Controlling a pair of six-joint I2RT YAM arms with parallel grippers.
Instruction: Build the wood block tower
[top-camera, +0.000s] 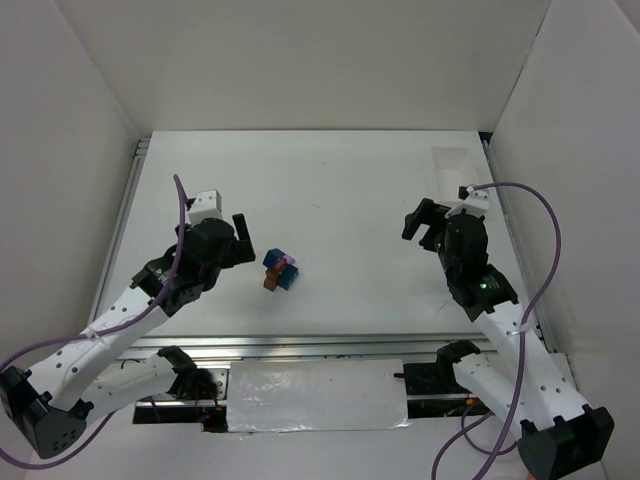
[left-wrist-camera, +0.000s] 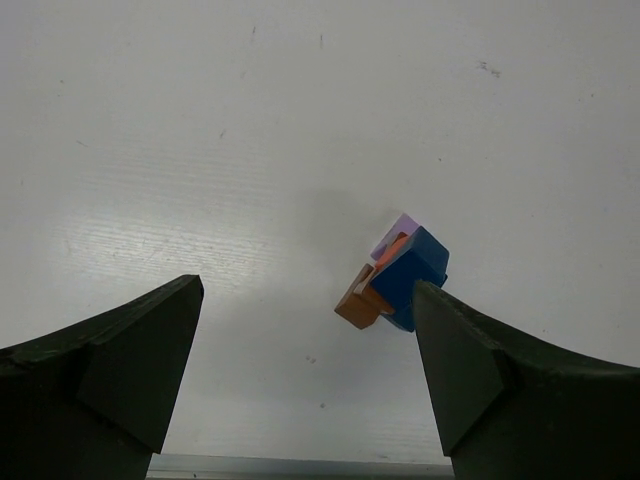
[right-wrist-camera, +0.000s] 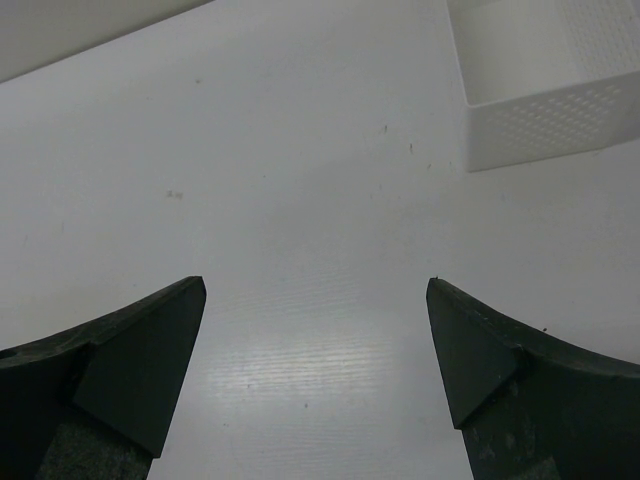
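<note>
Cluster of small painted wooden blocks (top-camera: 281, 270) (blue, orange-brown, red and pale purple cubes) sits mid-table on the matte white table (top-camera: 350, 190), just ahead of the left gripper (top-camera: 243, 238). Left gripper jaws are spread wide and hold nothing. Right gripper (top-camera: 422, 226) is likewise wide and empty, near the white, perforated-wall rectangular plastic tray (right-wrist-camera: 530, 125).

Two arms (top-camera: 180, 275) (top-camera: 480, 285), one tower (top-camera: 281, 270), one tray (right-wrist-camera: 530, 130)

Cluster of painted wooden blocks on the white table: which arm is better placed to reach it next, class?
Left. The open left gripper sits beside the painted wooden block cluster; the open right gripper faces only table and a white perforated tray.
</note>
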